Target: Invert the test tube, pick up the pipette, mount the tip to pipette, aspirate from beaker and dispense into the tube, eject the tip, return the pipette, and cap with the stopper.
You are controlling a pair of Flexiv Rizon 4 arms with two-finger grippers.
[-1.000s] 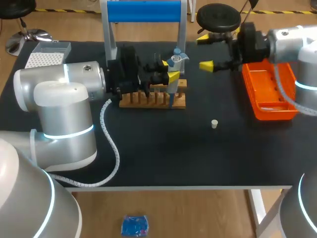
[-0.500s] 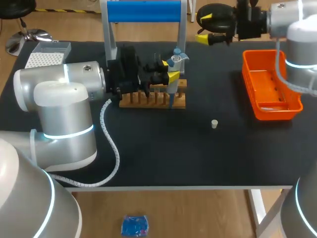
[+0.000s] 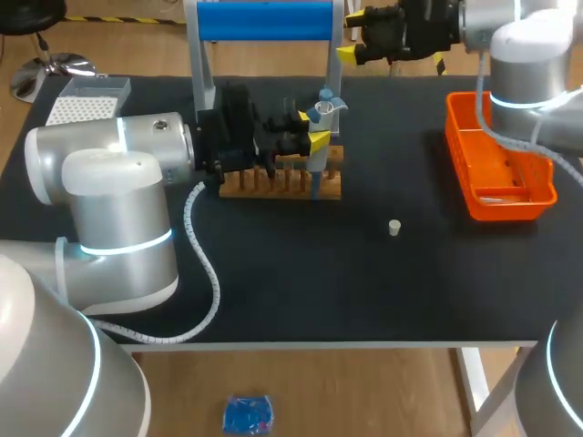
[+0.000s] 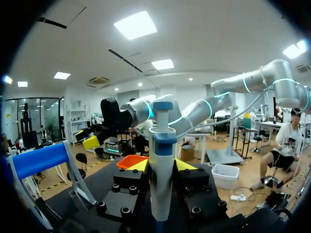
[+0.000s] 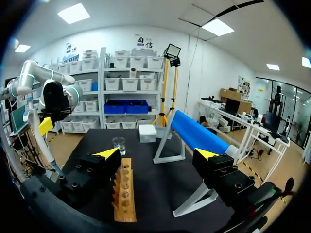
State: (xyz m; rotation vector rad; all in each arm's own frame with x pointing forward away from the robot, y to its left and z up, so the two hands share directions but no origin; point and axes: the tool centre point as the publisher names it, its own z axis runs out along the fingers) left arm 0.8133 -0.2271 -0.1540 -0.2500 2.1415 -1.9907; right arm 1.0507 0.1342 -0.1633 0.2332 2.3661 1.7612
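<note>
Now, at the frame's centre, the left gripper (image 3: 311,128) pinches the pipette (image 3: 325,109) upright over the wooden rack (image 3: 282,185). Holding it vertical and steady should help it dispense cleanly. The right gripper (image 3: 351,36) hovers at the top edge, jaws spread wide, its arm stretched in from the upper right.

Own tool (image 5: 158,154): fingers spread wide, nothing between. Ahead on worktop (image 5: 151,187): wooden rack (image 5: 125,190), beaker (image 5: 118,144) beyond it, blue-barred stand (image 5: 194,133) beside rack.
</note>
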